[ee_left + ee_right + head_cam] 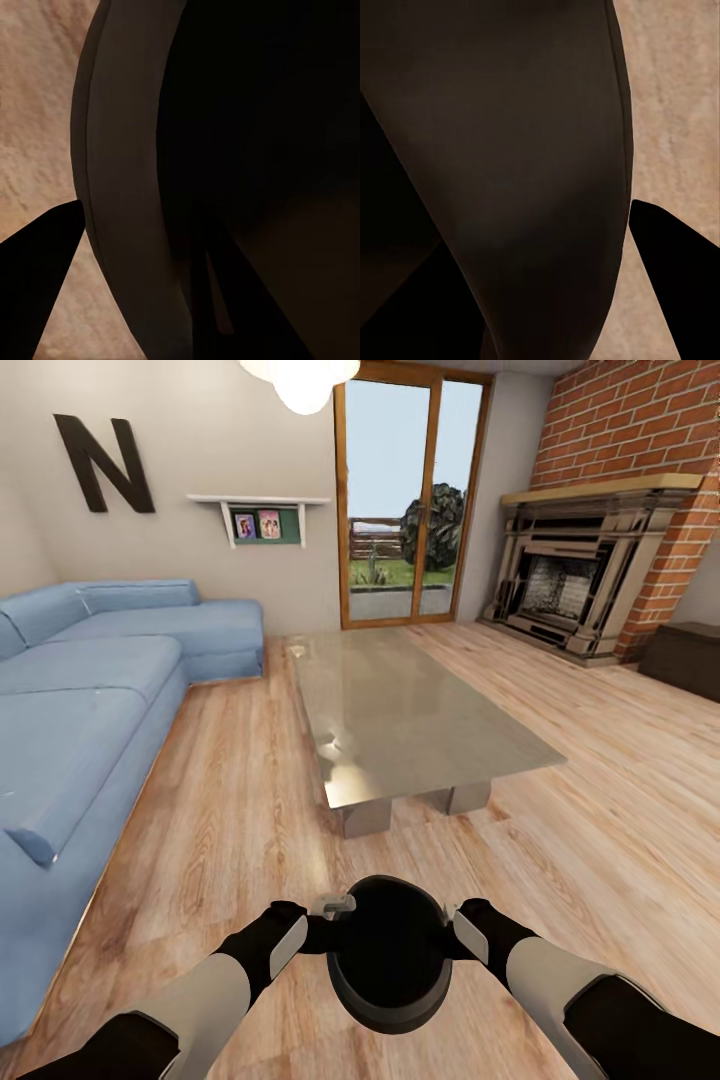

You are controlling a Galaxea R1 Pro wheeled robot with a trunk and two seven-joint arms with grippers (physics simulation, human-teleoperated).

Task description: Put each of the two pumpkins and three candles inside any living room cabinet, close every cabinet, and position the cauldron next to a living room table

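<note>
In the head view, the cauldron (388,955) hangs between both arms above the plank floor (250,790), the left pincer (322,932) clamped on its left rim and the right pincer (452,935) on its right rim. Ahead stands the glass-topped coffee table, apart from the cauldron; a blue sofa (90,690) runs along the left, the brick fireplace (580,585) sits far right, with the dark cabinet (688,657) beside it. In the left wrist view, the cauldron's rim (112,187) runs between two dark fingers (37,277), apparently gripped. In the right wrist view, the cauldron's wall (525,150) likewise passes between fingers (675,270).
</note>
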